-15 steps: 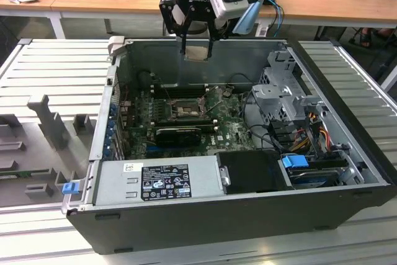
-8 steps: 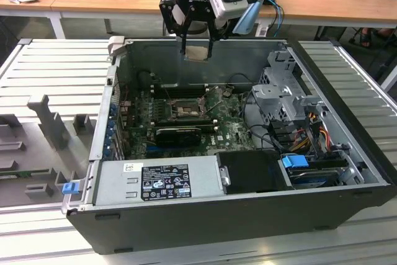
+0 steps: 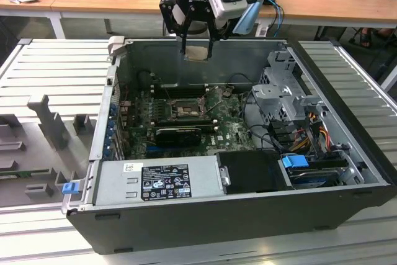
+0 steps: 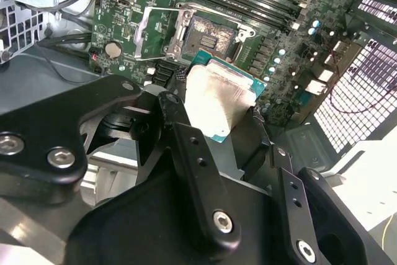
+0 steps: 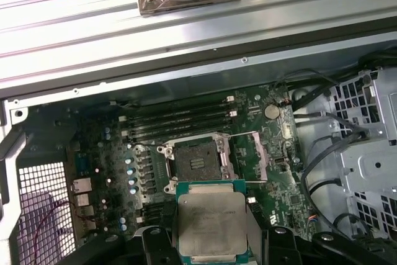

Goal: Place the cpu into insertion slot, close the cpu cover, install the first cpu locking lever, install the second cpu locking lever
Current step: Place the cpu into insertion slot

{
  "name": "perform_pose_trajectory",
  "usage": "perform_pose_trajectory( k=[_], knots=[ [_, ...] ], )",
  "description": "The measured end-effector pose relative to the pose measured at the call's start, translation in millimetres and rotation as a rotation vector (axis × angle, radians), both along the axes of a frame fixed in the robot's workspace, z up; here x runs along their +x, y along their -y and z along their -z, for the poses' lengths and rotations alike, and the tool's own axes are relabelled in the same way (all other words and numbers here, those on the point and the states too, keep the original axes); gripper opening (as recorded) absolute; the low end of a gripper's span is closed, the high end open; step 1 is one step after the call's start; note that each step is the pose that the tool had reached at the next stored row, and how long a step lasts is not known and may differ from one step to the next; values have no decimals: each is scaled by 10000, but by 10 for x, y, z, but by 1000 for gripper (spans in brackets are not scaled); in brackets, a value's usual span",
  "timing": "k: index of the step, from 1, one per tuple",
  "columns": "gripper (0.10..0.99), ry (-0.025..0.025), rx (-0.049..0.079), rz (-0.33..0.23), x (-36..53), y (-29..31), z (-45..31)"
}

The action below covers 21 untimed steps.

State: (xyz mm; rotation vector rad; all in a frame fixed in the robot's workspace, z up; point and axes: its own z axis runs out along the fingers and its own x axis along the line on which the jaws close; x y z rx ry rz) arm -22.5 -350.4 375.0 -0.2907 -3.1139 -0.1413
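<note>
My gripper (image 3: 197, 56) hangs above the open computer case, near its far wall, shut on the cpu (image 3: 197, 51). The cpu is a thin square chip with a pale silvery face (image 4: 217, 98) and a green edge, pinched by two opposite sides between black fingers (image 4: 181, 130). Below it the insertion slot (image 3: 182, 111) lies bare on the green board, a dark square socket (image 5: 197, 162) with a silvery rim. The cpu cover (image 4: 158, 32) stands swung open at one side of the socket (image 4: 211, 35). In the first wrist view the cpu (image 5: 211, 224) sits a little off the socket, not over it.
In the case a black finned card (image 3: 178, 133) lies just in front of the socket and long memory slots (image 3: 180, 91) behind it. A grey power supply (image 3: 164, 181) fills the front. A metal drive cage (image 3: 282, 91) and cables (image 3: 310, 134) stand at the exterior view's right.
</note>
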Motion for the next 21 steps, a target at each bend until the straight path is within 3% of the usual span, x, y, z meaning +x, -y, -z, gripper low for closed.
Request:
perform_pose_trajectory(
  k=[21],
  knots=[
    [529, 0, 1, 301, 0, 0, 0]
  ],
)
